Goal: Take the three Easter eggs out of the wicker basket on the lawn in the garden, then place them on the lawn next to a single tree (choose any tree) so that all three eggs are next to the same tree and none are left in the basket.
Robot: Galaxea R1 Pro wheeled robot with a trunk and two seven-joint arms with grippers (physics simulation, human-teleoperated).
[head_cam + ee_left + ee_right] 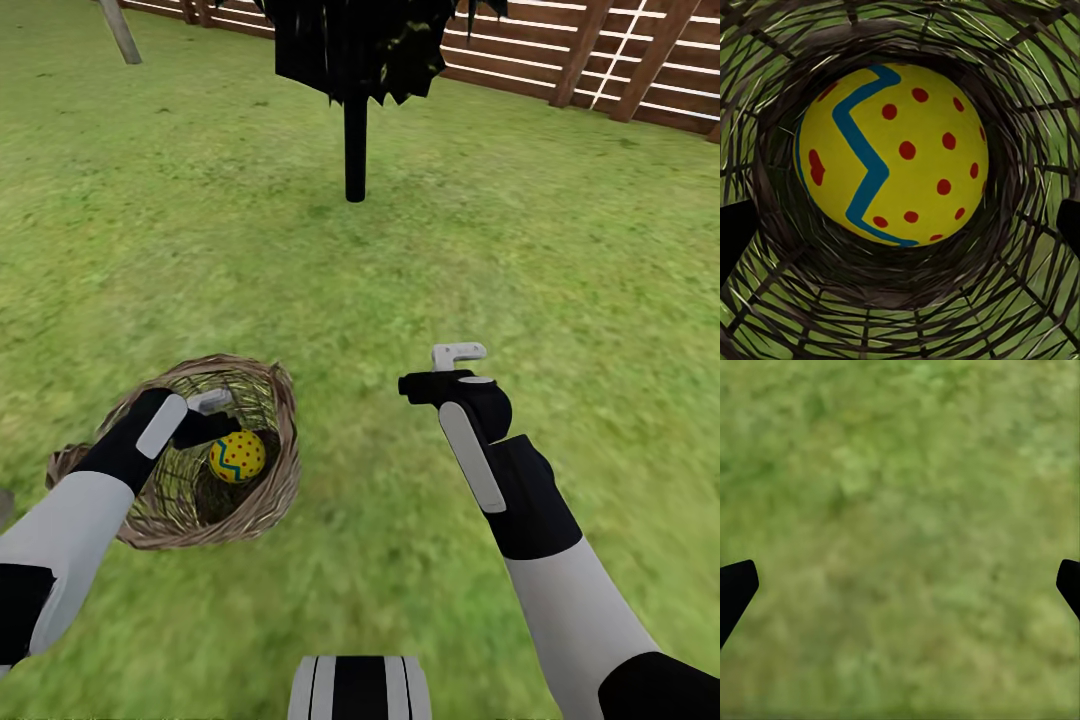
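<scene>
One Easter egg (pixel 237 456) is seen lying deep inside the wicker basket (pixel 270 500) on the lawn (pixel 500 270). The left claw (pixel 212 415) is lowered into the basket, spread wide above the egg, as its wrist view reveals; the right claw (pixel 452 368) is held spread over bare grass.

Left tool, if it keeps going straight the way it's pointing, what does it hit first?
Most likely the Easter egg at the bottom of the wicker basket. The left tool points straight at it with nothing between, though depth is unclear.
</scene>
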